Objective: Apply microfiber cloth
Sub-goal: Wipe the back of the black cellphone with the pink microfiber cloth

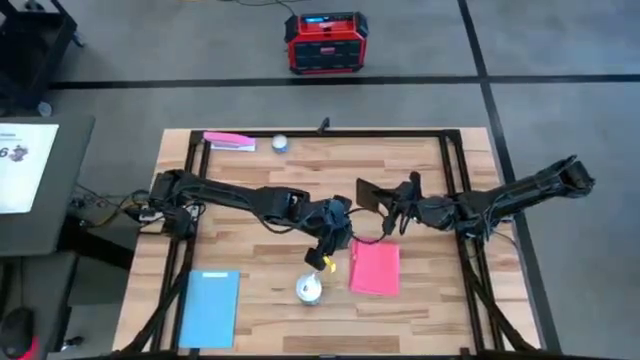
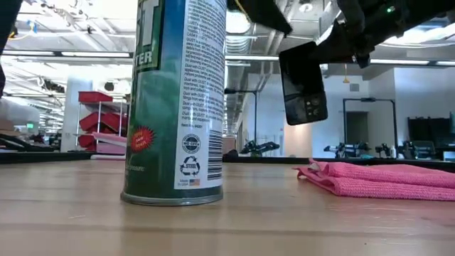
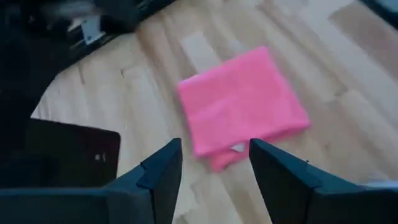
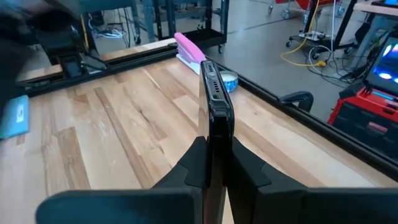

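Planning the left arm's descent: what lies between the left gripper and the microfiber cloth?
Only bare wood: in the left wrist view the open left gripper hovers beside the microfiber cloth.

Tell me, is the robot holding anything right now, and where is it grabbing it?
Yes. The right gripper holds the black phone by its lower edge, lifted off the table. The left gripper is open beside the pink cloth, holding nothing.

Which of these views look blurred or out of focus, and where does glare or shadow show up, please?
Left wrist view: the microfiber cloth looks soft, the open left hand sharper. Right wrist view: the phone in the right hand is sharp, the picture's upper left smeared. Low view: bright ceiling lights behind the spray can, with the phone dark against them. High view: even light, faint shadows on the table.
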Action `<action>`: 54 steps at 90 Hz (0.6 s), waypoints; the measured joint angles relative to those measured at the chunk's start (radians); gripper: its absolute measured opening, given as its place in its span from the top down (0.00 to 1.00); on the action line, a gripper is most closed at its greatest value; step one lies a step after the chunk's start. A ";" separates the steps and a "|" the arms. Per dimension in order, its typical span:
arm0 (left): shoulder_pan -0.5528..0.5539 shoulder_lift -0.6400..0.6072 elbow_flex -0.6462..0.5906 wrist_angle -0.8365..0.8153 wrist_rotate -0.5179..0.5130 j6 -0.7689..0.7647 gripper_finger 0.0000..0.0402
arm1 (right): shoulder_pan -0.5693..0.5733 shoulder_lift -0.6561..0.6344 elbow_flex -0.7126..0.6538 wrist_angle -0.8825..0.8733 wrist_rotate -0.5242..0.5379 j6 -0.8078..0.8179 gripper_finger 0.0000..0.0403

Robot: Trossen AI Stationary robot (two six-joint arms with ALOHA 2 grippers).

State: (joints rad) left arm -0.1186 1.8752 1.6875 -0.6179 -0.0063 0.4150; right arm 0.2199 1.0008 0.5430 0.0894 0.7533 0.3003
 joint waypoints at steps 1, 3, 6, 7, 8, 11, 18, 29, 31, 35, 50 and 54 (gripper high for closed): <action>0.003 0.004 0.000 0.000 0.002 0.001 0.57 | 0.000 0.000 0.000 0.000 0.000 0.000 0.96; 0.009 0.014 0.000 0.008 0.005 0.004 0.57 | 0.000 0.000 0.000 -0.002 0.000 0.000 0.96; 0.019 0.022 0.000 0.034 0.013 0.007 0.57 | 0.000 0.000 0.000 -0.002 0.000 0.001 0.96; 0.021 0.024 0.000 0.042 0.018 0.008 0.57 | 0.000 0.000 0.000 -0.002 0.000 0.003 0.96; 0.024 0.026 0.000 0.047 0.026 0.008 0.57 | 0.000 0.000 0.000 -0.003 0.000 0.005 0.96; 0.031 0.029 0.000 0.050 0.050 0.010 0.57 | 0.000 0.000 0.000 -0.008 0.000 0.006 0.96; 0.044 0.028 -0.002 0.092 0.101 0.011 0.57 | 0.000 0.000 0.000 -0.013 0.000 0.008 0.96; 0.052 0.022 0.005 0.121 0.133 0.015 0.57 | 0.000 0.000 0.000 -0.017 0.000 0.009 0.96; 0.052 0.023 0.008 0.111 0.133 0.019 0.57 | 0.000 0.000 0.000 -0.019 0.000 0.009 0.96; 0.052 0.025 0.009 0.093 0.134 0.028 0.57 | 0.000 0.000 0.000 -0.018 0.000 0.009 0.96; 0.052 0.095 0.011 0.084 0.137 0.034 0.58 | 0.000 0.000 0.000 -0.023 -0.001 0.009 0.96; 0.053 0.113 0.018 0.096 0.137 0.035 0.58 | 0.000 0.000 0.000 -0.022 -0.001 0.013 0.96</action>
State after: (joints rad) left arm -0.0654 1.9879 1.7058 -0.5224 0.1303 0.4503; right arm 0.2199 1.0008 0.5430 0.0674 0.7524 0.3129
